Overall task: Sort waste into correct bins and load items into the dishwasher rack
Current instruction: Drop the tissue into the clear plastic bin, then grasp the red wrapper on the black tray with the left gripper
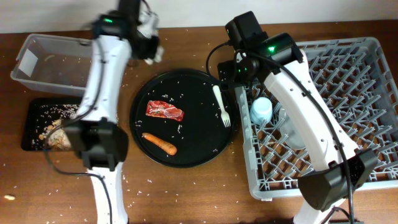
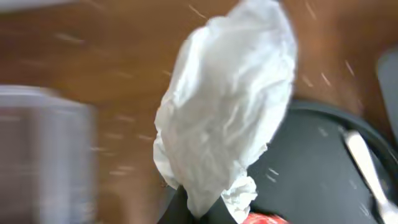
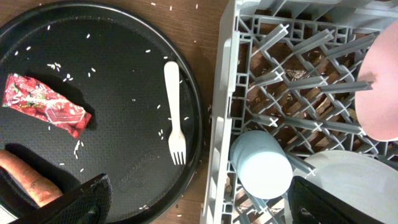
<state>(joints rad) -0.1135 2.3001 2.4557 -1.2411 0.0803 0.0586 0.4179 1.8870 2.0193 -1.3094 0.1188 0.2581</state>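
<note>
Overhead: the left gripper (image 1: 148, 43) hangs just beyond the round black tray's (image 1: 199, 142) upper-left rim.

Left wrist: it is clenched on the crumpled white tissue (image 2: 230, 99), whose long axis slants up-right from the pinch.

Right wrist: the right gripper (image 3: 205, 205) gapes empty above the tray's right rim. On the tray's right side lies the white plastic fork (image 3: 173, 112), its tines pointing toward the gripper.

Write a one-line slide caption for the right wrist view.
White plastic fork, red snack wrapper and orange carrot on round black tray; light blue cup in grey rack.

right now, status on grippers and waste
Left gripper shut on crumpled white tissue, between clear tub and round tray. Right gripper open over rack edge. Wrapper, carrot, fork on tray.
</note>
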